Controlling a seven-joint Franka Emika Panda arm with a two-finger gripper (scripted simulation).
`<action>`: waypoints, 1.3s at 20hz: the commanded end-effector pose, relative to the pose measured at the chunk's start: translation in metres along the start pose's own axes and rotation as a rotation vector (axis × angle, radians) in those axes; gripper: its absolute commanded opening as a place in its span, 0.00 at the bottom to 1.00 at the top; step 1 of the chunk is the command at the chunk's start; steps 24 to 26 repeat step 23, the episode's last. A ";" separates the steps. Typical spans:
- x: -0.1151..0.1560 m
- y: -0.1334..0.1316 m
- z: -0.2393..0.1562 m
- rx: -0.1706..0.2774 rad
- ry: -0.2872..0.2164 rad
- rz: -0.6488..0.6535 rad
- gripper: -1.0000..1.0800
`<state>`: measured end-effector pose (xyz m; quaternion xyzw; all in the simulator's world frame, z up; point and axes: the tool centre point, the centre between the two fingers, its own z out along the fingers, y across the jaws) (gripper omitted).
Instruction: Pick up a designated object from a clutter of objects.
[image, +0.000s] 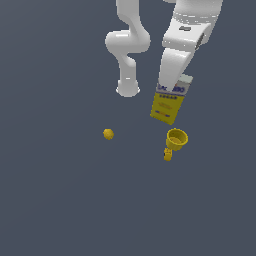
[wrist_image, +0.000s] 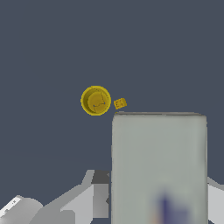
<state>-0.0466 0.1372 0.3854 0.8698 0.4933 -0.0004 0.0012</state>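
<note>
Exterior view shows the yellow box (image: 169, 103) hanging tilted beneath the tool (image: 176, 80), apparently lifted off the table (image: 60, 200), mug (image: 176, 139) just below; wrist view shows the box's grey-white end (wrist_image: 159, 162) clamped between the tool's fingers (wrist_image: 94, 197).

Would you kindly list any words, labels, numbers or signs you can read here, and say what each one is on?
No text here can be read.
Yellow box: the blue-and-white label band has print, too blurred to read; a row of dark marks on the yellow face, also illegible.
Yellow mug: no lettering visible.
Tiny yellow ball: no markings visible.
</note>
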 end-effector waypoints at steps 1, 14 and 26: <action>0.019 -0.010 -0.018 0.001 0.000 0.001 0.00; 0.082 -0.036 -0.075 0.002 0.002 0.003 0.00; 0.092 -0.039 -0.084 0.002 0.002 0.003 0.00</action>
